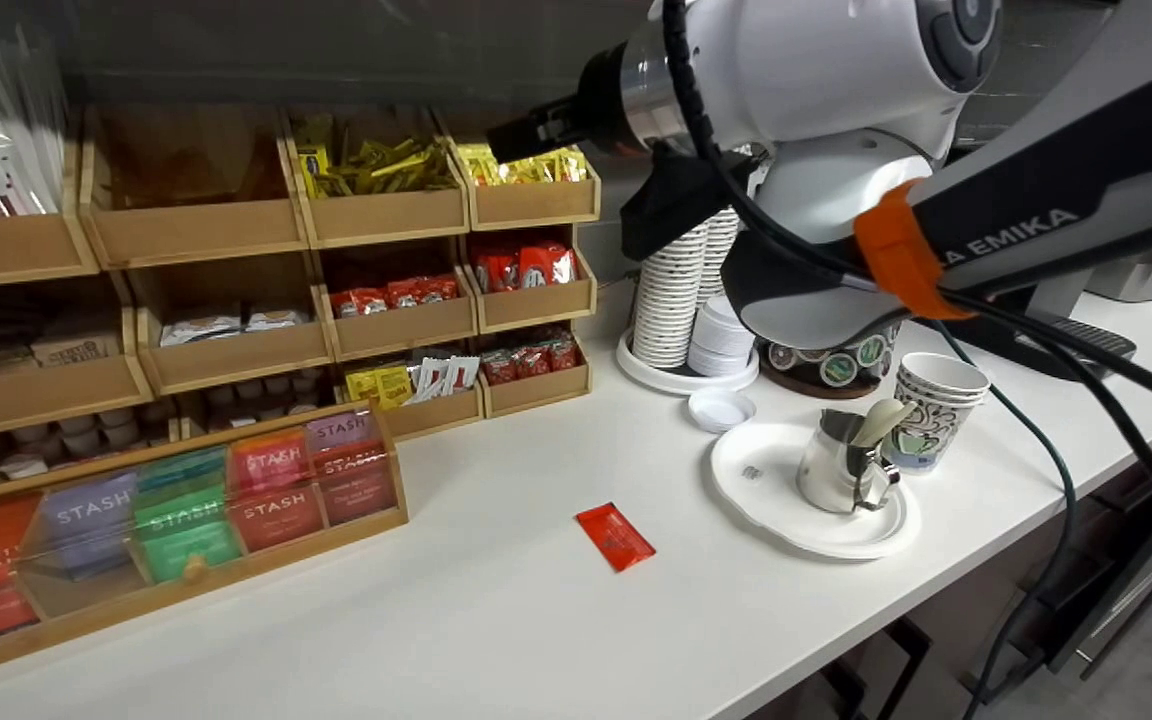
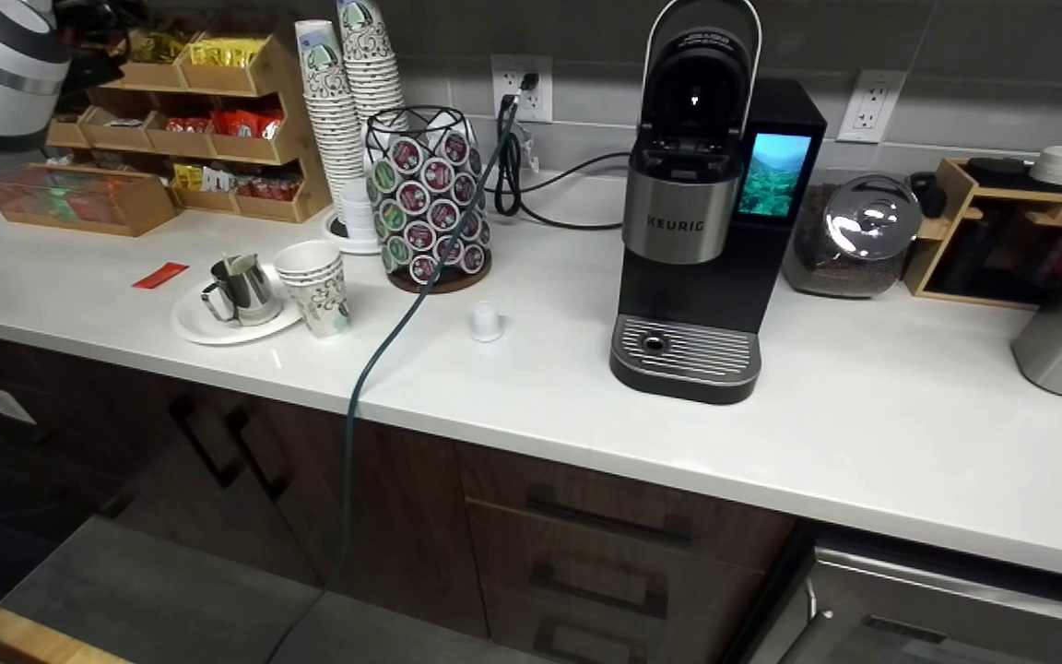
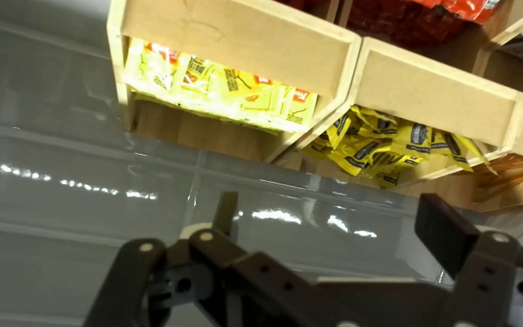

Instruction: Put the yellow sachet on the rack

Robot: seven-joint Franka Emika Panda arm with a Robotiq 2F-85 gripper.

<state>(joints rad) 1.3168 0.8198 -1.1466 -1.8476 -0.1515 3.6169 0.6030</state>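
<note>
Yellow sachets point(image 3: 375, 150), dark print: loose heap in the top row of the rack point(image 1: 381, 216); which is the task's own cannot be told. Rack: light wood, tiered; end compartment, next to the heap, holds yellow packets point(image 3: 225, 88) in a neat row. Gripper point(image 3: 328, 213), single: raised near the top row, fingers point(image 3: 443, 234) spread wide with only air between. Red sachet point(image 1: 616, 536), single: flat on the white counter point(image 1: 496, 620), between tea box point(image 1: 296, 549) and plate point(image 1: 756, 490). Metal jug point(image 1: 828, 475): upright on the plate. Paper cups point(image 1: 936, 415), nested: just beside it. Coffee machine point(image 2: 678, 226): farther along, top raised.
</note>
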